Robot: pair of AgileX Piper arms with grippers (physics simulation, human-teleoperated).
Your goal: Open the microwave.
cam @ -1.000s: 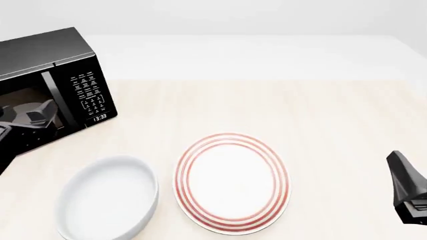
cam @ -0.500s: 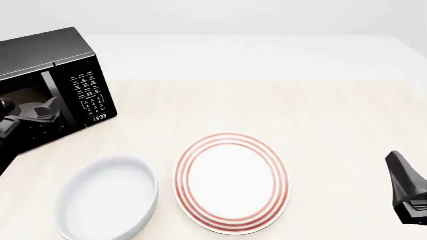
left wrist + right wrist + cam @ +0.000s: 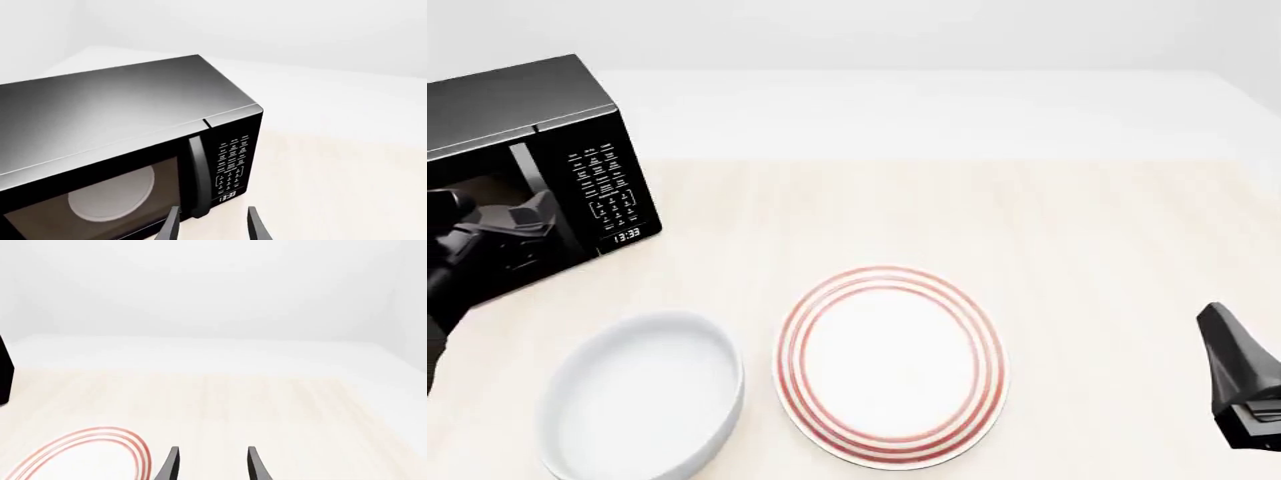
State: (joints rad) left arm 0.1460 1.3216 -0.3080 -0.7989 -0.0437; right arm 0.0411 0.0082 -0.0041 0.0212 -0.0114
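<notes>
Your left gripper (image 3: 212,227) faces the big black boxy microwave (image 3: 534,160), fingers spread, with the vertical bar handle (image 3: 196,175) just ahead of the gap. Nearer you, a white round bowl (image 3: 641,400) and a red-ringed white plate (image 3: 892,365) sit side by side on the pale wooden table (image 3: 1094,230). Beyond them, and to the right, the tabletop is bare.

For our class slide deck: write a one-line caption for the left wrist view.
Open left gripper lines up on the closed microwave's vertical bar handle.
</notes>
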